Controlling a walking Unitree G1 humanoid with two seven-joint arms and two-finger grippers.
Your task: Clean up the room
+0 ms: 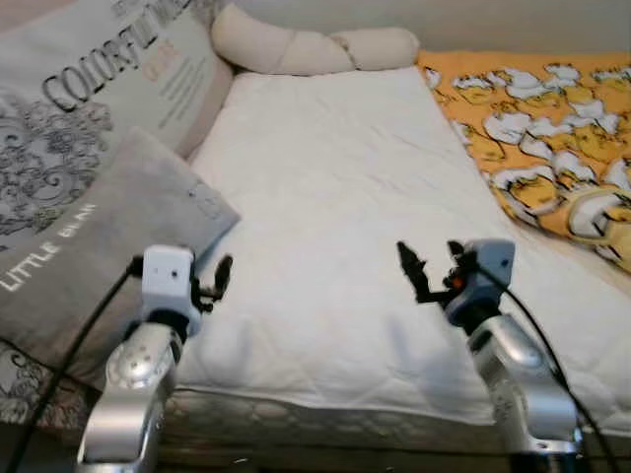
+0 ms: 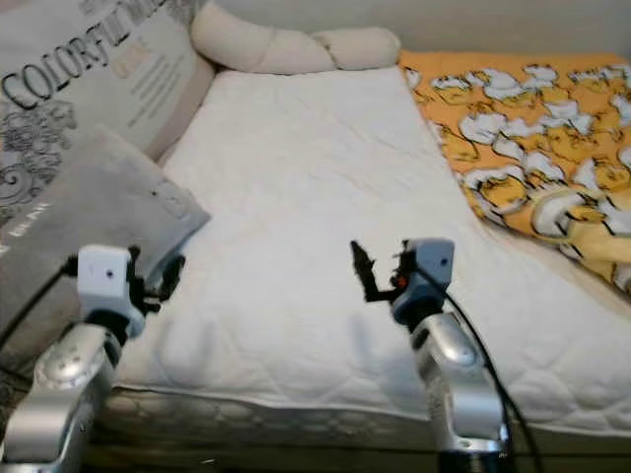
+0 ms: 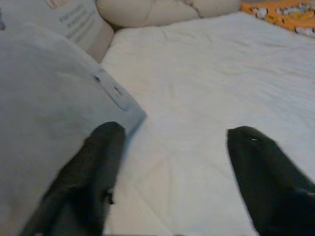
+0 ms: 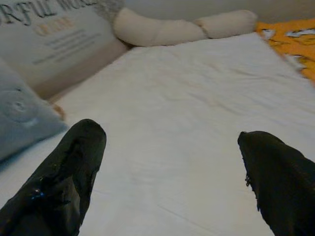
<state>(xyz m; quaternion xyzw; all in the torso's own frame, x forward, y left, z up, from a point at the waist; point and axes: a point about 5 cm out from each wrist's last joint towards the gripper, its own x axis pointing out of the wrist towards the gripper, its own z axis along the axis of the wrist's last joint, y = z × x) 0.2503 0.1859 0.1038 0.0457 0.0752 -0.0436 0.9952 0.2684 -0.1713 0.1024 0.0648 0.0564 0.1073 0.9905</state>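
A white quilted mattress pad (image 1: 335,187) covers the bed in front of me. A grey pillow (image 1: 99,256) marked "LITTLE BEAN" lies on its left edge, one corner resting on the pad. An orange blanket with white ducks (image 1: 542,128) is bunched along the right side. My left gripper (image 1: 212,281) hovers open just beside the grey pillow's corner (image 3: 123,105), holding nothing. Above the front of the pad, my right gripper (image 1: 432,264) is open too, and bare white pad (image 4: 167,123) shows between its fingers.
A large printed cushion (image 1: 89,89) leans at the back left behind the grey pillow. A cream bolster (image 1: 306,47) lies across the head of the bed. The mattress's front edge (image 1: 325,419) runs just below both wrists.
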